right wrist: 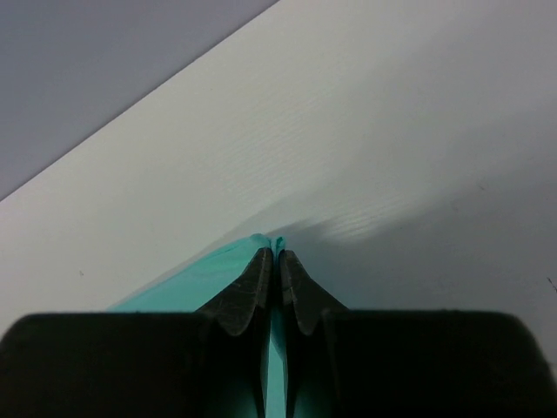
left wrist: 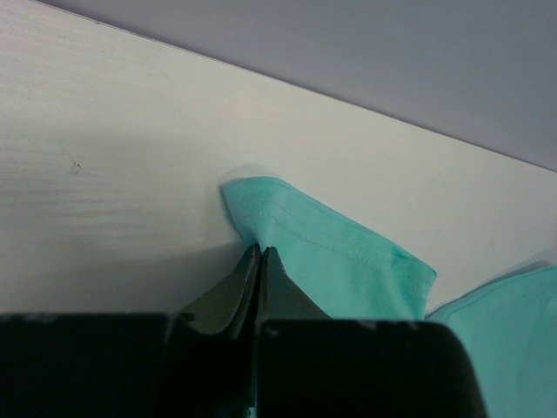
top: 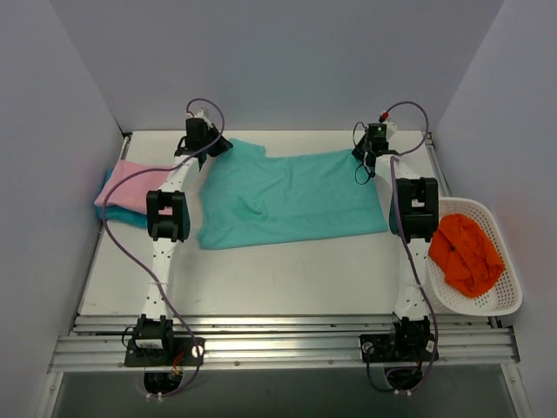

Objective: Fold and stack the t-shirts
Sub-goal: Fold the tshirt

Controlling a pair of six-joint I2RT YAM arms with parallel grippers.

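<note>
A mint-teal t-shirt [top: 287,196] lies spread across the middle of the table. My left gripper [top: 211,144] is shut on its far left corner, a sleeve [left wrist: 339,257] that shows beyond the tips [left wrist: 262,251] in the left wrist view. My right gripper [top: 372,150] is shut on the far right corner; the fabric edge [right wrist: 277,241] pokes out between the fingertips. A folded pink t-shirt [top: 132,185] lies at the left edge on top of a darker turquoise one [top: 129,217].
A white mesh basket [top: 500,292] with an orange garment [top: 466,252] stands at the right edge. Grey walls enclose the table on three sides. The aluminium rail [top: 278,340] with the arm bases runs along the near edge.
</note>
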